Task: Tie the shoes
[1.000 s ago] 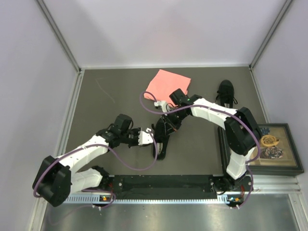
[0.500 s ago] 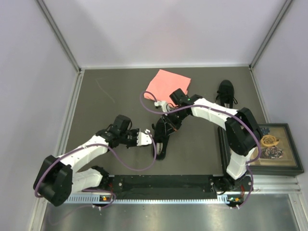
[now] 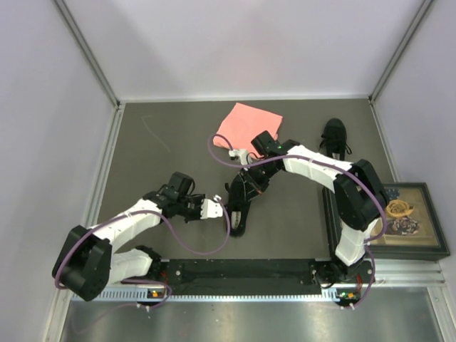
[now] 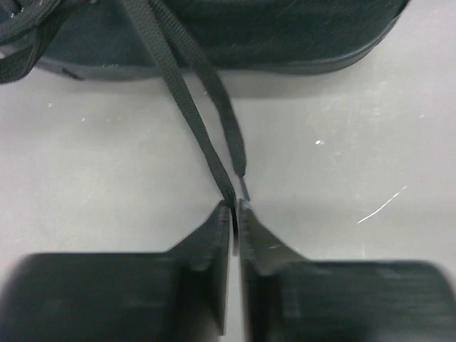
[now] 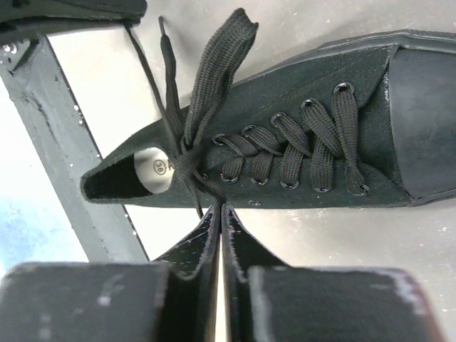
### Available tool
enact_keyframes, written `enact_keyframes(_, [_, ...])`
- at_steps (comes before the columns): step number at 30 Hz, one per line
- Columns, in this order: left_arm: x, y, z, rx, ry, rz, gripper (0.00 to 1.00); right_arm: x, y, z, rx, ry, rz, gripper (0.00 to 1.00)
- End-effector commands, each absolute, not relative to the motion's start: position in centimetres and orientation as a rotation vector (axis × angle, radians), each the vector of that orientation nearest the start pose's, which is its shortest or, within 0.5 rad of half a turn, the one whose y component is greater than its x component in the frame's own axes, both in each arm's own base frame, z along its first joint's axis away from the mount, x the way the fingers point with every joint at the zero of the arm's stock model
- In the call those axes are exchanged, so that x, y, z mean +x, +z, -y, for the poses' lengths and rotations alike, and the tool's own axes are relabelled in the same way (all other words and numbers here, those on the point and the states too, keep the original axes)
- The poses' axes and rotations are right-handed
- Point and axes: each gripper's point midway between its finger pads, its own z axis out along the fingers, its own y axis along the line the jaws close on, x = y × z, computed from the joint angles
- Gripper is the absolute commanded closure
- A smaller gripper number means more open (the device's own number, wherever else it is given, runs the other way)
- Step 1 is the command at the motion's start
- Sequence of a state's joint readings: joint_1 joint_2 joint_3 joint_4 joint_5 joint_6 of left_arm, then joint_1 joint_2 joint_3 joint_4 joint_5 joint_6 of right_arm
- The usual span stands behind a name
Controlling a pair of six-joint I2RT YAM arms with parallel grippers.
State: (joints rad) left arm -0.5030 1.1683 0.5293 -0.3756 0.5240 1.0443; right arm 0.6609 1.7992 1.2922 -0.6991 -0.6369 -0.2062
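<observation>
Laces on the small black low-top canvas shoe (image 3: 238,218) are knotted loosely above its opening, where a pale insole (image 5: 152,168) shows. That shoe lies near the middle of the dark grey table (image 3: 157,164). At the shoe's 9 o'clock in the overhead view, the left gripper (image 4: 234,207) is narrowed to a sliver, with the end of one thin black lace strand (image 4: 194,117) caught between its tips; another strand ends free just beside them. At the shoe's 12 o'clock end, the right gripper (image 5: 219,208) is fully closed, its tips touching the shoe's side just below the knot; whether any lace is pinched there cannot be told. The second small black lace-up shoe (image 3: 334,135) sits well apart at 2 o'clock, and a pink folded cloth (image 3: 249,122) lies at 12 o'clock.
</observation>
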Motion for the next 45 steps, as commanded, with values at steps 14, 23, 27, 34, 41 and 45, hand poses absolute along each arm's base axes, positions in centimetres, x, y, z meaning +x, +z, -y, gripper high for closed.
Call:
enact_keyframes(14, [22.0, 10.5, 20.9, 1.438, -0.678, -1.703, 0.51, 24.9, 14.9, -29.8, -1.112, 1.320, -2.347, 0.47])
enact_keyframes(23, [25.1, 14.2, 21.8, 0.812, -0.966, -1.945, 0.46, 23.4, 11.9, -30.5, -0.937, 1.490, -2.493, 0.44])
enact_keyframes(27, [26.3, 13.6, 21.3, 0.598, -1.052, -2.048, 0.46, 23.0, 11.2, -30.7, -0.935, 1.524, -2.497, 0.45])
enact_keyframes(34, [27.4, 13.1, 21.4, 0.393, -1.142, -2.082, 0.46, 22.6, 9.8, -31.0, -0.953, 1.534, -2.525, 0.47])
enact_keyframes(41, [28.2, 12.7, 21.6, 0.310, -1.171, -2.093, 0.46, 22.2, 9.1, -31.2, -0.964, 1.552, -2.554, 0.48])
enact_keyframes(45, [28.2, 12.4, 21.9, 0.272, -1.216, -2.116, 0.45, 22.2, 9.7, -31.3, -0.970, 1.570, -2.535, 0.57])
